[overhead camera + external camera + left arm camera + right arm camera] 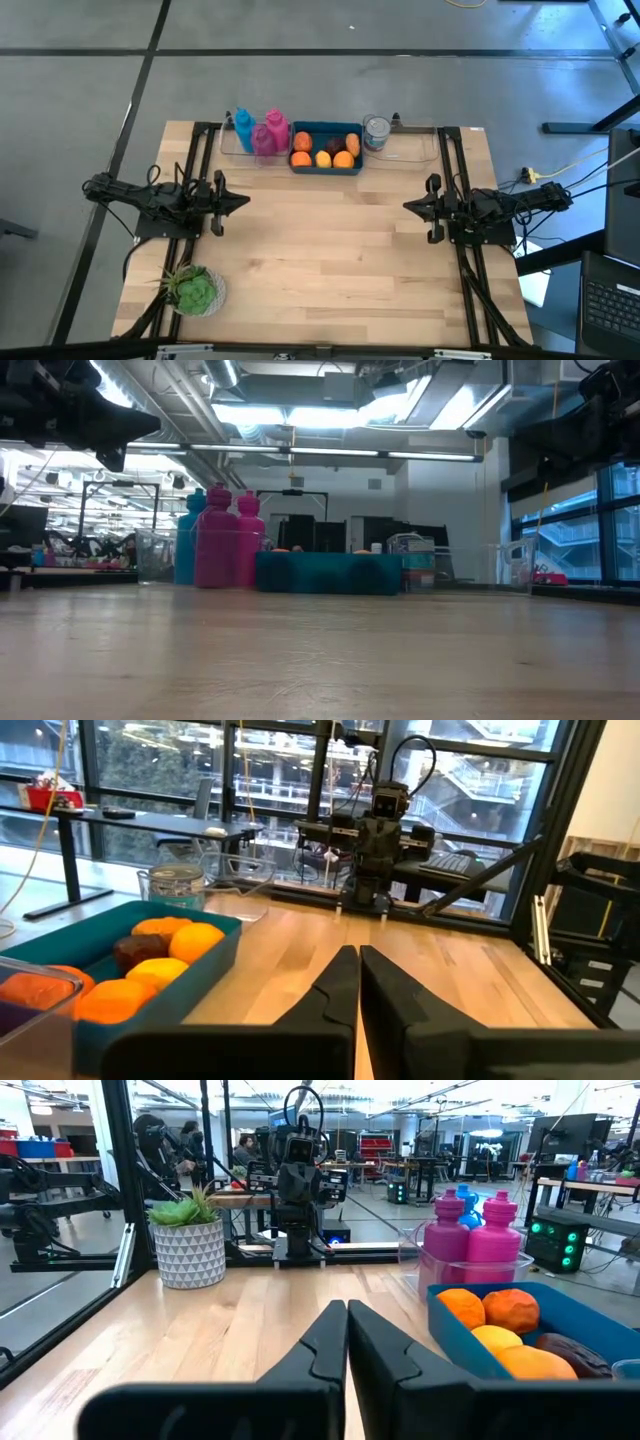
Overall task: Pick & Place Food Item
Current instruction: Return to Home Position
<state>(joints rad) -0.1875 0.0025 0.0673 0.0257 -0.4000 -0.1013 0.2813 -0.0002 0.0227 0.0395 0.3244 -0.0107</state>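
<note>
Both grippers empty, fruit in the bin
The left gripper [245, 200] and right gripper [407, 207], fingers pressed together, hover at the table's sides, well apart from the blue bin [326, 171] holding fruit [301, 158] at the far edge.

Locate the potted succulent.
High view: the potted succulent stands at the table's lower-left corner, nearest the left claw, far from the blue bin.
</note>
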